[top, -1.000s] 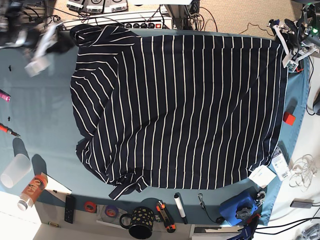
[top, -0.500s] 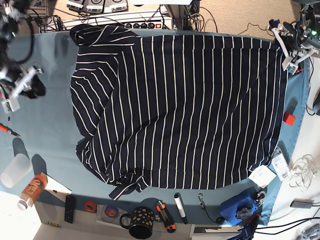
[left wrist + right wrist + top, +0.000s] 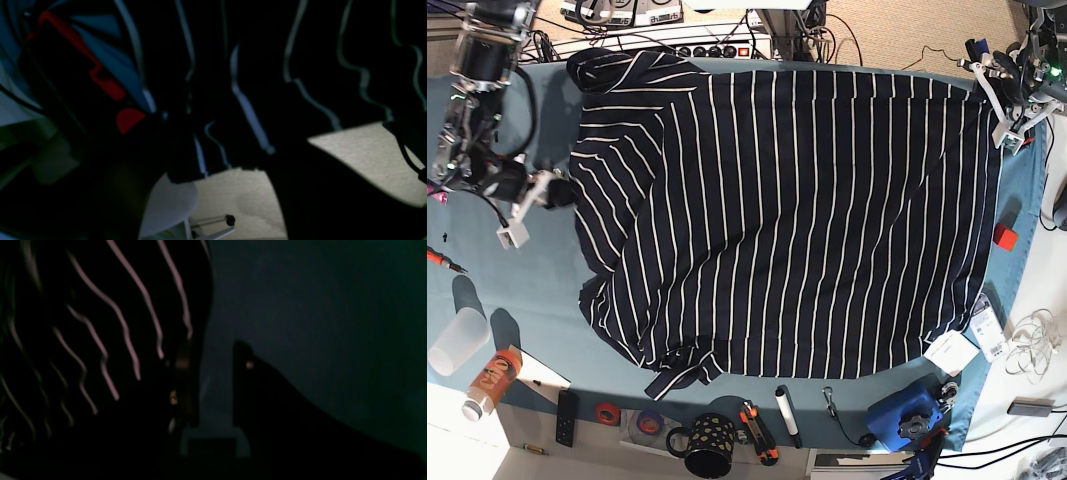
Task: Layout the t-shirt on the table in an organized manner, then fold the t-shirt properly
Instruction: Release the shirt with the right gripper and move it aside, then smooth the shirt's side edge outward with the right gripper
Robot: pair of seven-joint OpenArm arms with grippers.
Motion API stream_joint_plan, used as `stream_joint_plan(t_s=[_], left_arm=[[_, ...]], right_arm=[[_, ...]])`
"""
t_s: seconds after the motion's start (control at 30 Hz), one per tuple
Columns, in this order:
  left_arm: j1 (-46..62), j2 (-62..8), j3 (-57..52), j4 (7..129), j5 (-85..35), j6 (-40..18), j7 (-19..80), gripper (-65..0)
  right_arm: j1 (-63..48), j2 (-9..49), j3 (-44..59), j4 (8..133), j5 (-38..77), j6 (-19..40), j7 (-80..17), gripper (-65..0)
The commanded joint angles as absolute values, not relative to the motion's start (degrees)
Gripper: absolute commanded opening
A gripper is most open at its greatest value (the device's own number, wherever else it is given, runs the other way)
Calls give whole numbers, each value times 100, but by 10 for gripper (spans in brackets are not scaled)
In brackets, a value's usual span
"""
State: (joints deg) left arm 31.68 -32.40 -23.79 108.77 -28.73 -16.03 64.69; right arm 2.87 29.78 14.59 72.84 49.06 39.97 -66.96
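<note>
The dark striped t-shirt (image 3: 787,220) lies spread flat over most of the teal table (image 3: 517,300), sleeves toward the left, and its lower left part is rumpled. My left gripper (image 3: 1005,112) is at the shirt's far right corner and is part open there. In the left wrist view (image 3: 186,163) wavy striped fabric (image 3: 267,66) fills the upper part of the frame. My right gripper (image 3: 524,212) is well above the cloth just left of the sleeve. In the right wrist view it (image 3: 217,380) is open, with teal cloth (image 3: 317,306) between the fingers and the shirt's edge (image 3: 100,323) beside the left finger.
A clear cup (image 3: 457,340) and an orange bottle (image 3: 492,380) stand at the front left. A spotted mug (image 3: 702,445), a remote (image 3: 567,418) and small tools line the front edge. A red block (image 3: 1005,237) and a blue device (image 3: 907,415) lie at the right.
My right arm has swung down from the far left corner to the shirt's left sleeve edge. The left gripper has stayed at the far right corner. The shirt has not visibly shifted.
</note>
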Motion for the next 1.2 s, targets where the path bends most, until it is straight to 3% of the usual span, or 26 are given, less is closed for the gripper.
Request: stream_joint_plan(t_s=[0.0,0.2,0.33,0.37,0.67,0.97,1.17], left_arm=[[3030,-3420,-2504,10932,-2464,-1459,6038,-375],[3030,-3350,-2504,10932,-2464,-1459,5999,-375],[3028,-3297,-2504,10932,-2467,-1459,5887,-375],[3028,-3299,-2504,10932,-2464,-1459,5889,-375],[3030,-3301,-2504,10932,-2464,-1457,5887,-375],[3028,-3301,-2504,10932,-2464,-1459,5883,-375],[3030,-3301,-2504,10932,-2467,-1461,5885,-375]], right_arm=[[366,3013,1468,7299,4899,4000,-6683,-464],[364,2729,1468,7301,4899,4000,-6788,-469],[353,2617,1468,7301,4901,4000,-7328,-639],[346,2637,1470,7303,4899,4000,-7485,-650],[-491,3048,1798,7915,5395,4000,-7957,-650],[-1855,3046,2954,8868,5955,4000,-8000,-650],[-2027,3033,3264,8917,5957,4000,-8000,-650]])
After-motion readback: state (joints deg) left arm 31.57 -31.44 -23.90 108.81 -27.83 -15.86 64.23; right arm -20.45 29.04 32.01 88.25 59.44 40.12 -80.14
